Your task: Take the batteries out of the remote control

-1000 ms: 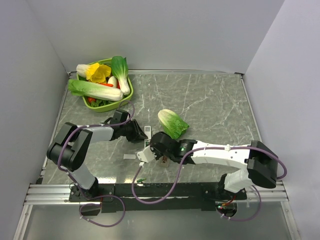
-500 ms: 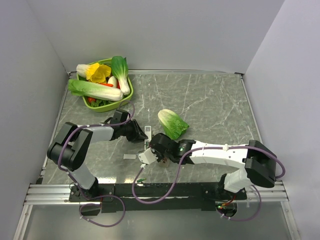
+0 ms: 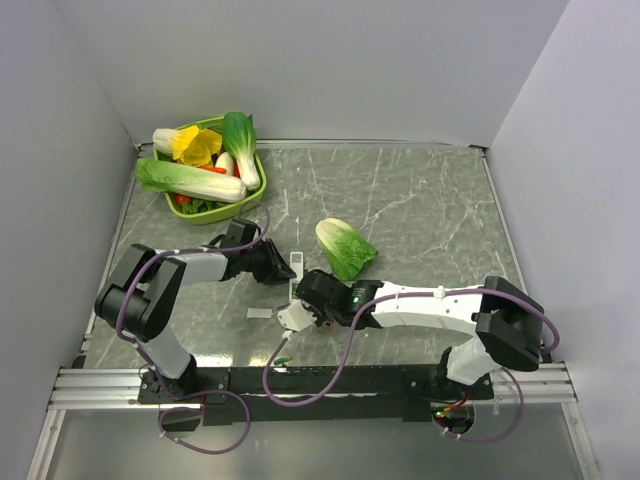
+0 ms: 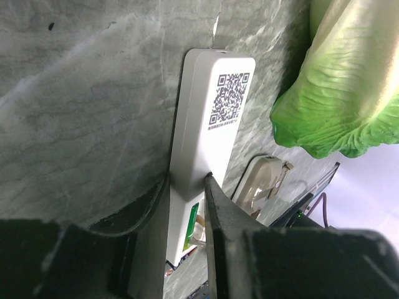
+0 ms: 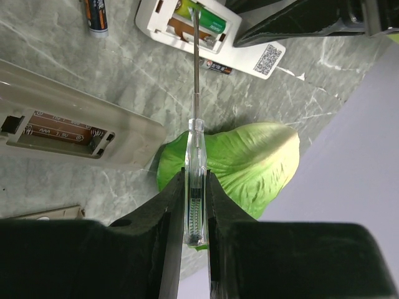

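The remote control lies back side up, a QR label on it, its battery bay open. My left gripper is shut on its sides; in the top view the gripper and remote sit left of centre. A green battery sits in the bay. My right gripper is shut on a clear-handled screwdriver, whose tip touches the green battery's end. Two dark loose batteries lie on the table beside the remote. The right gripper is just in front of the remote.
A larger beige remote with an empty bay lies next to the white one. A cabbage lies right of the remote. A green basket of vegetables stands at the back left. A small white panel lies near the front.
The right arm's forearm and elbow have drifted a little left, and the right gripper has edged toward the remote. The left gripper still holds the remote in place.
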{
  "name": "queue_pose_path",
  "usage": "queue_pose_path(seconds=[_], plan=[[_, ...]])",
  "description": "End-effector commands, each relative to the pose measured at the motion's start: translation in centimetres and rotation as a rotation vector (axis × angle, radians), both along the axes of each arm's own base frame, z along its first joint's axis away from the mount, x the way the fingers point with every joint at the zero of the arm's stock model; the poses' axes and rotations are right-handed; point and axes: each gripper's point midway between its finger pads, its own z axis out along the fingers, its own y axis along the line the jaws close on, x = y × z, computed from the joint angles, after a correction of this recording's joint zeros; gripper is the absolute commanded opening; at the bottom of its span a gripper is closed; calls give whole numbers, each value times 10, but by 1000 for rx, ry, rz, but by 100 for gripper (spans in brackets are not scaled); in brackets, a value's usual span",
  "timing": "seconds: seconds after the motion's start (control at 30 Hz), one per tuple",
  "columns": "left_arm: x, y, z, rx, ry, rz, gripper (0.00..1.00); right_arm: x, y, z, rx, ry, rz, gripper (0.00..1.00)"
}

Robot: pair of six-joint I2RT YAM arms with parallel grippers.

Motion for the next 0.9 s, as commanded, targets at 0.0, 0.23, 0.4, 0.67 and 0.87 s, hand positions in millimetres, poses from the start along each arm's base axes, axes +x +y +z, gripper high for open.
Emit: queue_pose_path(seconds=[0.0, 0.23, 0.4, 0.67, 0.87], plan=[[-18, -8, -21, 42, 44, -53, 28, 2, 4, 7, -12, -21, 2, 0], [-17, -8, -21, 45, 41, -52, 27, 8, -1, 10, -59, -49, -12, 0], [-17, -9, -21, 44, 41, -54, 27, 8, 0, 11, -60, -55, -7, 0], [-20, -9, -23, 40, 49, -56, 27, 13, 4, 1, -106, -71, -3, 0], [-22, -11, -24, 37, 52, -60, 27, 15, 11, -2, -92, -72, -9, 0]])
